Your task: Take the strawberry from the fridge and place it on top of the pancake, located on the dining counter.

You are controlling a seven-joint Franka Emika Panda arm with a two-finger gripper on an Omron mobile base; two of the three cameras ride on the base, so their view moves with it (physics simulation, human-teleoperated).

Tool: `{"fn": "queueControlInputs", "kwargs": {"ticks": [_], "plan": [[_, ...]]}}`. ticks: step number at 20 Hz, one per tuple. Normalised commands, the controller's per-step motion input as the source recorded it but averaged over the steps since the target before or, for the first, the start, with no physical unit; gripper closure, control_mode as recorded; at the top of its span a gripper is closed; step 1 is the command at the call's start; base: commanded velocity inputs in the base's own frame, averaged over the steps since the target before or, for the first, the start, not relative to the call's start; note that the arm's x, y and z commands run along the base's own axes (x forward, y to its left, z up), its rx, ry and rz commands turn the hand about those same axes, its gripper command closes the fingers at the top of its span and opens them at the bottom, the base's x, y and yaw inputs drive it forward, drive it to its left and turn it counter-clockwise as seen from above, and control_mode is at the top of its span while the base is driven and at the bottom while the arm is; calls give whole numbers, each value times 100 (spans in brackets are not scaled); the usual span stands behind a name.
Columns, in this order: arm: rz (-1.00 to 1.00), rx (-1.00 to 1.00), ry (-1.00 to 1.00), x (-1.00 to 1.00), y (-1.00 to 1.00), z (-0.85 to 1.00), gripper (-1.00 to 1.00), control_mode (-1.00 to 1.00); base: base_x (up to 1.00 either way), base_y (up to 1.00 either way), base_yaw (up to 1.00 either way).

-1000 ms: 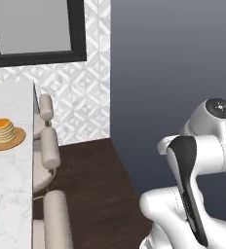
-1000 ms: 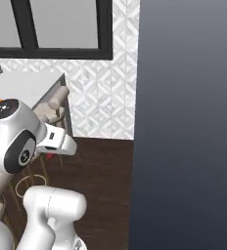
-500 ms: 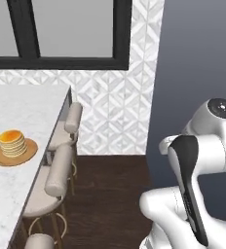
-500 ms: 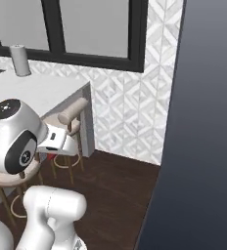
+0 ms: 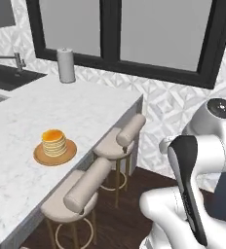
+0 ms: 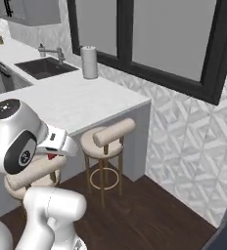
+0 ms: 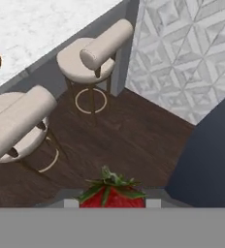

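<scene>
The strawberry [image 7: 112, 193], red with green leaves, sits low in the hand view with my gripper [image 7: 112, 202] shut on it. In the right base view the gripper [image 6: 54, 155] hangs beside the arm, with a red spot of strawberry [image 6: 51, 156] at its tip. The golden-brown pancake [image 5: 54, 140] lies stacked on a brown plate [image 5: 68, 154] on the white marble dining counter [image 5: 81, 109], well left of the arm. The fridge's dark grey side [image 7: 211, 160] stands at the right of the hand view.
Two beige cushioned stools [image 5: 81, 190] [image 5: 127, 133] line the counter's edge above dark wood floor [image 6: 149, 215]. A paper towel roll [image 5: 66, 65] and a dark sink [image 5: 8, 78] are at the counter's far end. A black-framed window [image 5: 120, 29] tops the patterned wall.
The base has moved, so both base views swung: counter, stools and pancake slid in and grew larger, and the fridge slid off to the right. The strawberry stays gripped.
</scene>
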Motion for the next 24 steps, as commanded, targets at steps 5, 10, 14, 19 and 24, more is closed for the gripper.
{"fn": "queueControlInputs", "kwargs": {"ticks": [5,10,14,19,24], "plan": [[0,0,0,0,0,0,100,100,40,-41,88],[0,0,0,0,0,0,100,100,1,-38,92],[0,0,0,0,0,0,100,100,0,-48,89],[0,0,0,0,0,0,100,100,16,-73,49],[0,0,0,0,0,0,100,100,4,-7,-33]]}}
